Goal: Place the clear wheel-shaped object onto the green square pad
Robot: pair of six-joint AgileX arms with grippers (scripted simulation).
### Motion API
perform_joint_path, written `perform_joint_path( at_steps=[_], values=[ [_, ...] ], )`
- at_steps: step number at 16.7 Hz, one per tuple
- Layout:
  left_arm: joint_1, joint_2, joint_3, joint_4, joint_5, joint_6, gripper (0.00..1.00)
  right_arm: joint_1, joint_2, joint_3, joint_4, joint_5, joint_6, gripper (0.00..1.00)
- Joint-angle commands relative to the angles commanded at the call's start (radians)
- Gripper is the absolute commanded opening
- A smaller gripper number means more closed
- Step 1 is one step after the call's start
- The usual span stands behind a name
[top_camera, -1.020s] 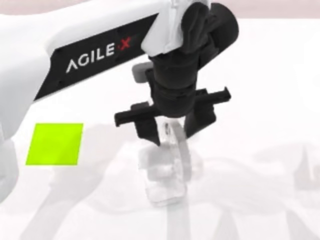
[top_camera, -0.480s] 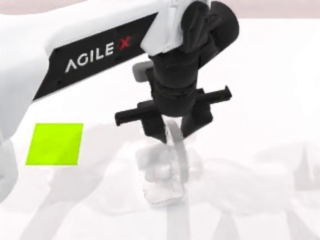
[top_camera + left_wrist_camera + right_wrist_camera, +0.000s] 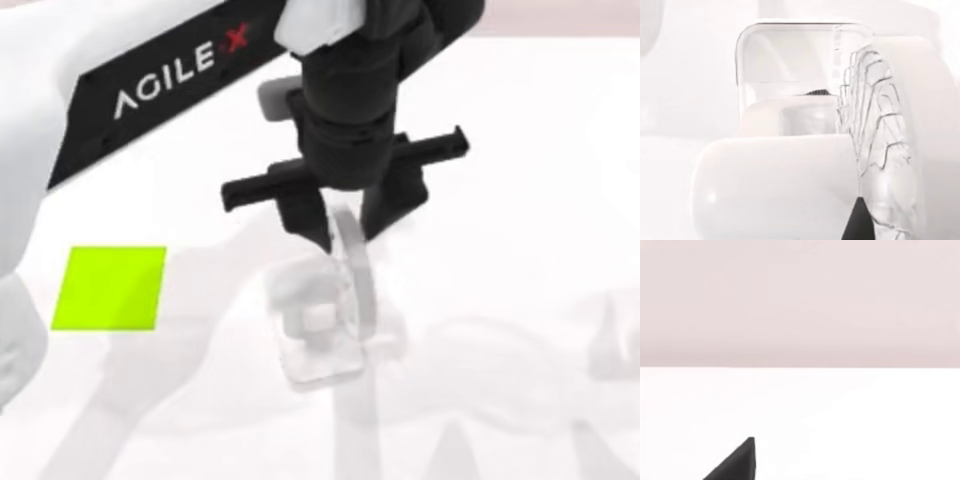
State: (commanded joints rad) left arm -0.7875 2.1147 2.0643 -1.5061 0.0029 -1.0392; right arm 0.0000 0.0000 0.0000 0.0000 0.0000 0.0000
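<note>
Clear wheel-shaped object: translucent glossy plastic. Green square pad: flat matt. Table: smooth white.

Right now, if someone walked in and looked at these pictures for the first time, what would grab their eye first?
Probably the big white left arm with its black end effector, reaching to the middle of the table and closed on the rim of the clear wheel-shaped object. Next, the green square pad stands out brightly at the table's left, apart from the wheel and bare. The left wrist view is filled by the wheel up close.
</note>
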Motion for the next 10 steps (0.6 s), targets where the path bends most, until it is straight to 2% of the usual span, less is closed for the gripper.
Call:
perform_joint_path(
  at_steps=[7, 10],
  values=[
    [-0.001, 0.001, 0.044, -0.043, 0.001, 0.003, 0.00, 0.000, 0.000, 0.000, 0.000, 0.000, 0.000, 1.00],
    [0.013, 0.006, 0.036, -0.050, 0.001, 0.063, 0.00, 0.000, 0.000, 0.000, 0.000, 0.000, 0.000, 1.00]
  ],
)
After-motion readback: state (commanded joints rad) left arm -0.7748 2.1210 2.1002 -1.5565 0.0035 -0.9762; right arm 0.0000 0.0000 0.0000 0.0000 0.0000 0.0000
